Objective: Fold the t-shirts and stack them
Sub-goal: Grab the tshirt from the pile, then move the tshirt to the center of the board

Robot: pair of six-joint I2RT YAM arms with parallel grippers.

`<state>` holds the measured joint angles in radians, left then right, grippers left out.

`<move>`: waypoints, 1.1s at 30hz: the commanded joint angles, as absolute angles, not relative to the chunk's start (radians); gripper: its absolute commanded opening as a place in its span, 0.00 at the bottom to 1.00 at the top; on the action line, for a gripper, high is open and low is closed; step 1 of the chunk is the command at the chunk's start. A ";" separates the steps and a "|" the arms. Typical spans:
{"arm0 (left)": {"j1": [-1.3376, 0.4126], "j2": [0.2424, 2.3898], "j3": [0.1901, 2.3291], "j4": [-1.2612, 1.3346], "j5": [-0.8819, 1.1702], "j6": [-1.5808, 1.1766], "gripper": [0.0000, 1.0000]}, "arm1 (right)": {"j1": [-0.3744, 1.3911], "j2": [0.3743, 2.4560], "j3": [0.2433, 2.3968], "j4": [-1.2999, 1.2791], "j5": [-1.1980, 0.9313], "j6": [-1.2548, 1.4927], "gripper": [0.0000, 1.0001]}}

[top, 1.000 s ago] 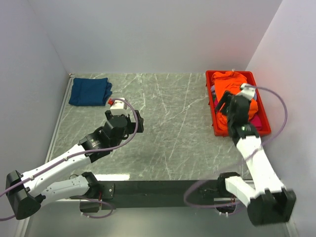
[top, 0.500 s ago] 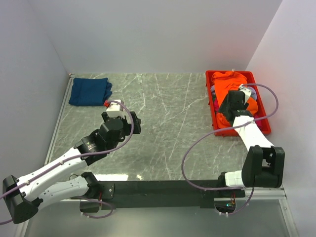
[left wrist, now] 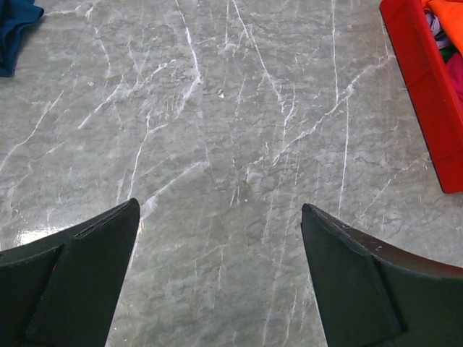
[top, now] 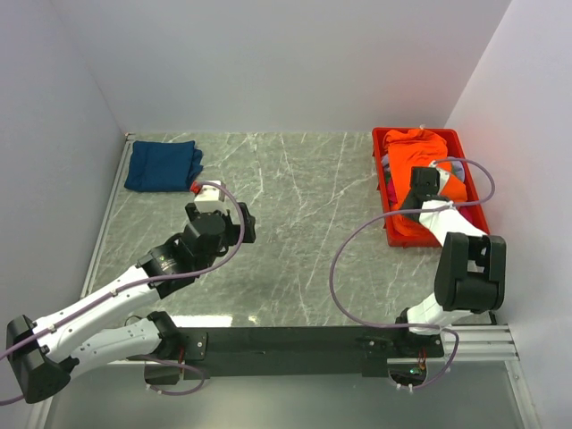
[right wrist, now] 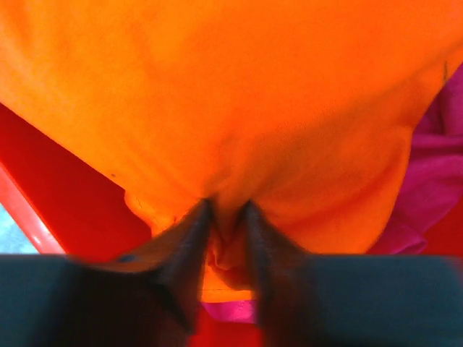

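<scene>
Two arms share this scene, and only one has cloth in hand. From my remote station I see the right gripper [right wrist: 228, 217] down inside the red bin [top: 393, 234] at the far right of the counter [top: 313, 241]. Its blurred fingers are drawn close together, pinching a fold of the orange t-shirt [right wrist: 239, 87], which lies heaped on top of the bin's load. A magenta t-shirt [right wrist: 434, 166] shows beneath it on the right and again just under the pinched fold. In the overhead view the right arm's own wrist covers the middle of the bin, and a lilac cable [top: 344, 259] loops from that arm out over the grey marbled counter. The left gripper [left wrist: 218, 210] hangs left of centre above bare counter, its fingers spread wide and holding nothing. The navy t-shirt [top: 161, 165] lies folded in the far left corner, apart from both arms. Plain white walls [top: 286, 63] close in the back and sides.
</scene>
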<state>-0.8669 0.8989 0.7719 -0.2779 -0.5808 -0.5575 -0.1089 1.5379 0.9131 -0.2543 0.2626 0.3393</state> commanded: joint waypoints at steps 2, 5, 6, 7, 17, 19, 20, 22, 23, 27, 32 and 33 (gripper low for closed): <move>-0.862 0.871 0.779 -0.290 -0.606 -0.538 0.99 | -0.120 1.479 0.959 -0.264 0.275 0.360 0.00; -0.862 0.858 0.772 -0.288 -0.607 -0.538 1.00 | -0.120 1.364 0.982 -0.290 0.299 0.374 0.00; -0.862 0.854 0.770 -0.285 -0.604 -0.540 0.99 | -0.118 1.333 1.011 -0.298 0.299 0.376 0.00; -0.861 0.851 0.769 -0.284 -0.603 -0.540 0.99 | -0.118 1.275 1.031 -0.304 0.299 0.373 0.00; -0.861 0.841 0.764 -0.287 -0.594 -0.554 0.99 | -0.005 1.198 1.523 -0.402 -0.029 0.299 0.00; -0.861 0.836 0.762 -0.290 -0.595 -0.558 0.99 | 0.105 1.221 1.632 -0.411 -0.121 0.276 0.00; -0.861 0.833 0.761 -0.298 -0.601 -0.560 0.99 | 0.142 1.229 1.669 -0.431 -0.162 0.265 0.00; -0.859 0.824 0.759 -0.305 -0.609 -0.564 0.99 | 0.224 1.253 1.767 -0.449 -0.208 0.239 0.00; -0.861 0.821 0.759 -0.313 -0.614 -0.565 0.99 | 0.288 1.261 1.793 -0.457 -0.237 0.235 0.00; -0.861 0.799 0.752 -0.316 -0.626 -0.574 0.99 | 0.388 1.266 1.848 -0.427 -0.382 0.238 0.00; -0.861 0.776 0.739 -0.310 -0.635 -0.577 0.99 | 0.419 1.204 1.760 -0.290 -0.561 0.273 0.00; -0.861 0.775 0.739 -0.308 -0.635 -0.577 0.99 | 0.420 1.194 1.723 -0.263 -0.590 0.287 0.00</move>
